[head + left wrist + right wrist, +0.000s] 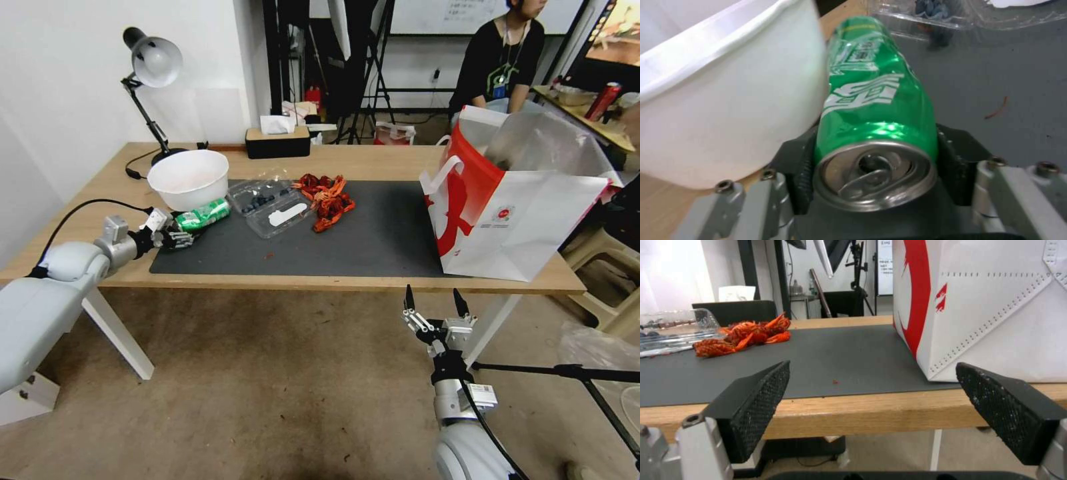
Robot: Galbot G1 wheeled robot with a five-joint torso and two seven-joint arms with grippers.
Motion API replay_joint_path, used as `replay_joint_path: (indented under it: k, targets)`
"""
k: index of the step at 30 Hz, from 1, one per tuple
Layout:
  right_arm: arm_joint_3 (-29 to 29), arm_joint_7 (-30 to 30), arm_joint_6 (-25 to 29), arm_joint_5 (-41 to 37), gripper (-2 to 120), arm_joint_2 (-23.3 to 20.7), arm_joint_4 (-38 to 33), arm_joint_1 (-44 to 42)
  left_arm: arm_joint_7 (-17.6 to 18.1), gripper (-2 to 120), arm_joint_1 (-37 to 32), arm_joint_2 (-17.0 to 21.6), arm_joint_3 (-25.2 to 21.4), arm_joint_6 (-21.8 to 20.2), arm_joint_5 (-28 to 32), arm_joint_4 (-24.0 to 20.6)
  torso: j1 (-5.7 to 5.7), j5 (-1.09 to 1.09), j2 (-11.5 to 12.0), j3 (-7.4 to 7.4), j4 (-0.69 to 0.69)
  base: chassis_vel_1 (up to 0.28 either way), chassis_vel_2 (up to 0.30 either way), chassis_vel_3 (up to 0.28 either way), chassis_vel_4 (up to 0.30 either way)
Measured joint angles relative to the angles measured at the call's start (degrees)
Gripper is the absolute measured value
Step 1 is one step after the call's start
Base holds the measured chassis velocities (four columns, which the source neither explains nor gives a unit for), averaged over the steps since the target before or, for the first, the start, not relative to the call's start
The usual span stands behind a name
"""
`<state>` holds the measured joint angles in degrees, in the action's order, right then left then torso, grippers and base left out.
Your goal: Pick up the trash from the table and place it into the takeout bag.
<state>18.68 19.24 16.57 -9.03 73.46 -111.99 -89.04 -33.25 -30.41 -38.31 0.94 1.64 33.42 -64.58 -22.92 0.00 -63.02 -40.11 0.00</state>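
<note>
One long light-wood table (373,160) with white legs carries one dark grey rectangular mat (373,237). At the robot's right end of the table stands one large white paper takeout bag (533,227) with red side panels and a clear liner, its base partly on the mat. Near the left end sits one white round bowl (189,178), and just beside it lies one crushed green can (867,100), on its side and touching the bowl's wall. Right of the can is one clear plastic clamshell (270,205), then one heap of red shells (327,200). The left pincer (175,238) is clamped on the can's top end, a finger on each side. The right pincer (433,301) hangs below the table's front edge, fingers spread apart, holding nothing.
</note>
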Motion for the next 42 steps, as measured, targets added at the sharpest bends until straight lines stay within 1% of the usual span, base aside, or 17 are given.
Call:
replay_joint_path:
  k: [8, 11, 14, 15, 17, 19, 20, 21, 23, 27, 31, 32, 35, 36, 39, 41, 42]
  targets:
    - [-0.18, 0.00, 0.02, 0.21, 93, 0.13, -0.03, 0.00, -0.78, 53, -1.29, 1.34, -0.50, 1.23, -0.02, -2.72, 0.00, 0.00, 0.00, 0.00, 0.00, 0.000, 0.000, 0.000, 0.000]
    - [-0.21, 0.01, 0.02, 0.28, 93, 0.13, -0.06, -0.05, -2.02, 53, -2.00, 2.10, -1.11, 2.17, -0.04, -4.60, 0.00, 0.00, 0.00, 0.01, 0.01, 0.000, 0.000, 0.000, 0.000]
    - [-0.25, 0.01, 0.03, 0.32, 93, 0.07, -0.07, -0.09, -4.13, 53, -2.85, 2.91, -2.32, 3.26, 1.24, -9.27, 0.00, 0.00, 0.00, 0.01, 0.02, 0.000, 0.000, 0.000, 0.000]
    - [-0.25, 0.01, 0.03, 0.32, 93, 0.07, -0.07, -0.09, -4.13, 53, -2.85, 2.91, -2.32, 3.26, 1.24, -9.27, 0.00, 0.00, 0.00, 0.01, 0.02, 0.000, 0.000, 0.000, 0.000]
    - [-0.36, 0.01, 0.04, 0.42, 93, 0.06, -0.06, -0.09, -4.09, 53, -2.43, 2.96, -1.63, 3.45, 3.43, -12.60, 0.01, 0.00, 0.00, 0.01, 0.01, 0.000, 0.000, 0.000, 0.000]
    - [-0.38, 0.01, 0.04, 0.44, 93, 0.07, -0.06, -0.09, -3.86, 53, -2.02, 2.91, -1.10, 3.50, 4.37, -13.79, 0.00, 0.00, 0.00, 0.00, 0.01, 0.000, 0.000, 0.000, 0.000]
    - [-0.40, 0.01, 0.04, 0.46, 93, 0.08, -0.08, -0.09, -3.27, 53, -0.69, 2.48, 0.05, 3.52, 6.22, -16.13, 0.00, 0.01, 0.00, 0.00, 0.00, 0.000, 0.000, 0.000, 0.000]
    - [-0.40, 0.01, 0.04, 0.46, 93, 0.08, -0.08, -0.09, -3.27, 53, -0.69, 2.48, 0.05, 3.52, 6.22, -16.13, 0.00, 0.01, 0.00, 0.00, 0.00, 0.000, 0.000, 0.000, 0.000]
    - [-0.39, 0.03, 0.04, 0.49, 93, 0.07, -0.18, -0.11, -2.27, 53, 2.25, 1.47, 2.67, 3.36, 8.80, -18.99, 0.00, 0.01, 0.00, 0.00, 0.00, 0.000, 0.000, 0.000, 0.000]
    - [-0.29, 0.06, 0.04, 0.51, 93, 0.05, -0.32, -0.26, -0.98, 53, 6.20, 0.11, 5.78, 2.80, 11.35, -21.02, 0.00, 0.01, 0.00, 0.00, 0.00, 0.000, 0.000, 0.000, 0.000]
    - [-0.05, 0.12, 0.04, 0.53, 93, 0.04, -0.47, -0.40, 1.84, 53, 16.47, -3.57, 13.86, 2.02, 16.53, -22.62, 0.00, 0.03, 0.00, 0.00, 0.00, 0.000, 0.000, 0.000, 0.000]
    - [-0.05, 0.12, 0.04, 0.53, 93, 0.04, -0.47, -0.40, 1.84, 53, 16.47, -3.57, 13.86, 2.02, 16.53, -22.62, 0.00, 0.03, 0.00, 0.00, 0.00, 0.000, 0.000, 0.000, 0.000]
    - [0.16, 0.20, 0.04, 0.53, 93, 0.10, -0.54, -0.41, 3.76, 53, 23.51, -6.83, 21.29, 1.84, 19.60, -22.09, 0.00, 0.03, 0.00, -0.01, -0.01, 0.000, 0.000, 0.000, 0.000]
    - [0.16, 0.20, 0.04, 0.53, 93, 0.10, -0.54, -0.41, 3.76, 53, 23.51, -6.83, 21.29, 1.84, 19.60, -22.09, 0.00, 0.03, 0.00, -0.01, -0.01, 0.000, 0.000, 0.000, 0.000]
    - [0.27, 0.24, 0.03, 0.60, 93, 0.33, -0.61, -0.38, 4.81, 53, 30.03, -11.23, 27.11, 1.63, 21.22, -19.82, 0.00, 0.03, 0.00, -0.01, 0.01, 0.000, 0.000, 0.000, 0.000]
    - [0.29, 0.26, 0.02, 0.66, 93, 0.42, -0.62, -0.37, 4.99, 53, 31.60, -12.68, 28.29, 1.52, 21.58, -19.06, 0.00, 0.03, 0.00, -0.01, 0.01, 0.000, 0.000, 0.000, 0.000]
    - [0.34, 0.28, 0.00, 0.74, 93, 0.51, -0.65, -0.36, 5.23, 53, 33.55, -14.65, 29.79, 1.34, 22.01, -18.01, 0.00, 0.01, 0.00, -0.01, 0.01, 0.000, 0.000, 0.000, 0.000]
